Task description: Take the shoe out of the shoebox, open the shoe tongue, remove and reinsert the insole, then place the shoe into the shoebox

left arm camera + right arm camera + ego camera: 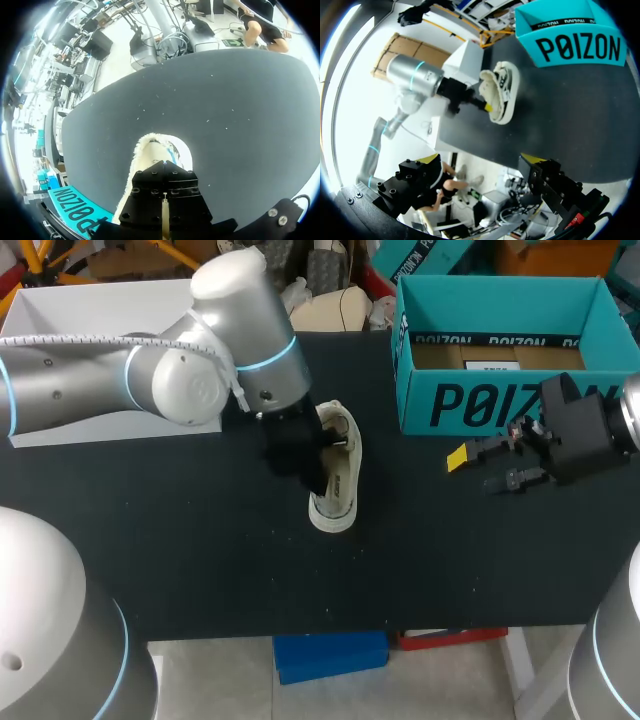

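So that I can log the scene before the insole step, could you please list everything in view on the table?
shoe: one, white, mid-table, under the left gripper
shoebox: one, teal, open, back right of the table, no shoe seen inside
white box: one, white, back left of the table
table: one, black top
left gripper: one, black, down at the shoe's opening
right gripper: one, black with yellow tips, open and empty, in front of the shoebox, apart from the shoe
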Controlling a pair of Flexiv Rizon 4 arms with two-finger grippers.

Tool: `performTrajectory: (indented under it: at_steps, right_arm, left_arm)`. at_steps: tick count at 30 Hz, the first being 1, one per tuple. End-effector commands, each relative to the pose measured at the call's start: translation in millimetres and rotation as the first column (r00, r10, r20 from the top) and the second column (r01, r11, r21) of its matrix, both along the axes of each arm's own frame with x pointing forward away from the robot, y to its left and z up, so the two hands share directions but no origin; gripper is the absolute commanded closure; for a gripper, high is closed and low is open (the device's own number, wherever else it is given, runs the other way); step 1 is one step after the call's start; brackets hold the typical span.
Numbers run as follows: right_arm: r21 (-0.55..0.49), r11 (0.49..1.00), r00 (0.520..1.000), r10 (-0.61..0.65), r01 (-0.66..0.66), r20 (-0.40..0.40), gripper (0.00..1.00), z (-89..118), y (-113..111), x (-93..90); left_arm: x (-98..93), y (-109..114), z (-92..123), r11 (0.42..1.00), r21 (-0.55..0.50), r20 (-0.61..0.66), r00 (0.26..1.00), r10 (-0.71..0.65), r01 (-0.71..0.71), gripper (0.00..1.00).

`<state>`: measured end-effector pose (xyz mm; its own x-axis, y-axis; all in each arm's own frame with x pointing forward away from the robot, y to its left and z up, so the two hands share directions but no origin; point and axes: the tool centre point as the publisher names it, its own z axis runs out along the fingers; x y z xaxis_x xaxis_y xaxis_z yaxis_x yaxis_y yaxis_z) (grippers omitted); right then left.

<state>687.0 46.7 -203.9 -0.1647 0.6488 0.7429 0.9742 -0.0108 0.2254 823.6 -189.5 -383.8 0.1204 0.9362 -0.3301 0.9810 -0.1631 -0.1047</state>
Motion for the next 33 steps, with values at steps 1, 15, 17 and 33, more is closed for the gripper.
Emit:
performTrajectory:
  at_steps: [1,15,17,33]
  right_arm:
    - [-0.002,1.0,1.0,-0.001,0.001,-0.001,0.0,0,1,0.2]
    - [-0.002,1.0,1.0,-0.001,0.001,-0.001,0.0,0,1,0.2]
    - [-0.002,1.0,1.0,-0.001,0.001,-0.001,0.0,0,1,0.2]
    - [-0.002,1.0,1.0,-0.001,0.001,-0.001,0.0,0,1,0.2]
  left_arm:
    - [-1.9,-6,-8,0.999,0.035,0.025,1.0,-0.005,0.004,1.0]
    - [1.7,-6,-27,0.994,0.111,0.043,0.999,-0.019,0.014,1.0]
    - [1.6,-7,-32,0.993,0.118,0.037,0.999,-0.023,0.019,1.0]
    - [-4.9,-9,-52,0.99,0.14,-0.006,0.999,-0.033,0.033,1.0]
